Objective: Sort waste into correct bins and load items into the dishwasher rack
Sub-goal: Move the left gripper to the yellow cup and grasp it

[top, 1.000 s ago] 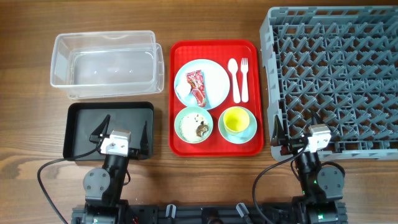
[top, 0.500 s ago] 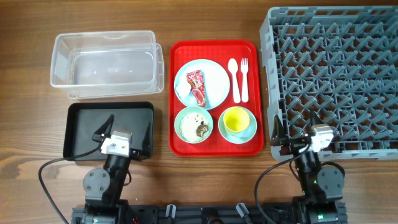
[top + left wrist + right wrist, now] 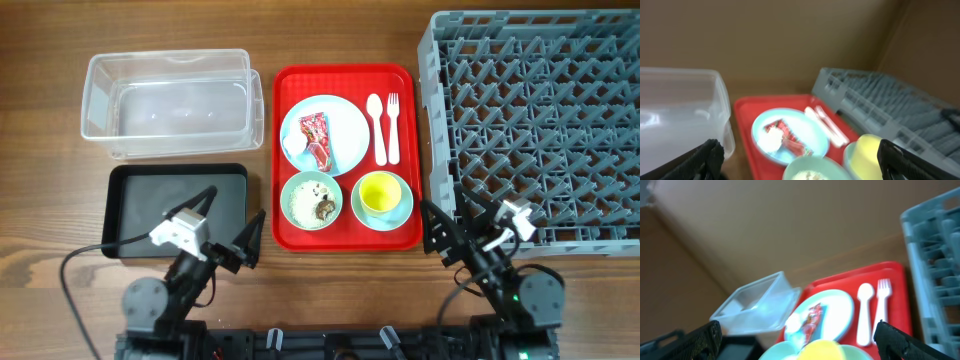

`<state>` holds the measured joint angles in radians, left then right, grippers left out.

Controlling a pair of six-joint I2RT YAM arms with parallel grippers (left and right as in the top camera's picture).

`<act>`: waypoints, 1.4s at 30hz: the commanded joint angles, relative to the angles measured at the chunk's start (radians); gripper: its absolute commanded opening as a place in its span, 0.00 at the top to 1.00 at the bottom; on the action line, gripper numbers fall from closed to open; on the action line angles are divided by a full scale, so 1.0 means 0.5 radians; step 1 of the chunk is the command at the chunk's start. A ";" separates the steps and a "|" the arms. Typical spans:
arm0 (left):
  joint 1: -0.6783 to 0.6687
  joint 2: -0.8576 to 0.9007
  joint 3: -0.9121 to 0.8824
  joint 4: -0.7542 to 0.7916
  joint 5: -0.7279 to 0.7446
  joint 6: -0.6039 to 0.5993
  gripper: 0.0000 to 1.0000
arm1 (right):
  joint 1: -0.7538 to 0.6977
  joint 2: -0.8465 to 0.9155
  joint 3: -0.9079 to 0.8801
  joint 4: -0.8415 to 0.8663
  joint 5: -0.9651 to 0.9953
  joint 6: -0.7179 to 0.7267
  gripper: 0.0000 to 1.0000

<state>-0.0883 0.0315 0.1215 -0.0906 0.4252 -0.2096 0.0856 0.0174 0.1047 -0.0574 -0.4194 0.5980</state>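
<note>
On the red tray, a pale blue plate [image 3: 338, 118] carries the red wrapper [image 3: 316, 140] and a tissue wad [image 3: 293, 147]. A green bowl [image 3: 300, 205] holds rice and brown scraps. The yellow cup [image 3: 379, 193] stands on its saucer [image 3: 401, 212], beside the white spoon [image 3: 377, 128] and fork [image 3: 393, 125]. The clear tub [image 3: 170, 103] and black tray [image 3: 140, 205] lie left, the grey rack [image 3: 535, 120] right. My left gripper [image 3: 232, 222] [image 3: 800, 165] and right gripper [image 3: 455, 225] [image 3: 797, 342] hang open and empty, both angled toward the red tray's near edge.
The red tray [image 3: 287, 235] lies between the bins and the rack. Bare wooden tabletop [image 3: 40, 170] lies around them. Both wrist views are blurred. Black cables loop by each arm base at the front edge.
Both arms have turned inward toward the red tray: the left gripper swung right off the black tray's front, the right gripper swung left away from the rack. Jaws stayed open.
</note>
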 commanded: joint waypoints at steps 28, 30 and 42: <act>-0.066 1.881 2.512 -1.953 0.388 -0.269 0.01 | 0.014 1.639 2.197 -1.919 -0.221 -0.663 0.00; -0.162 1.885 2.512 -2.071 0.166 -0.270 0.01 | 0.014 1.653 2.197 -2.035 -0.035 -0.595 0.00; -1.184 2.339 2.510 -2.114 -0.793 -0.608 0.09 | 0.014 1.664 2.196 -2.394 0.277 -0.457 0.00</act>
<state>-0.5552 1.0908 1.3613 -1.1786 0.2337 -0.4423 0.0856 0.8433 1.1851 -1.2758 -0.3344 0.3473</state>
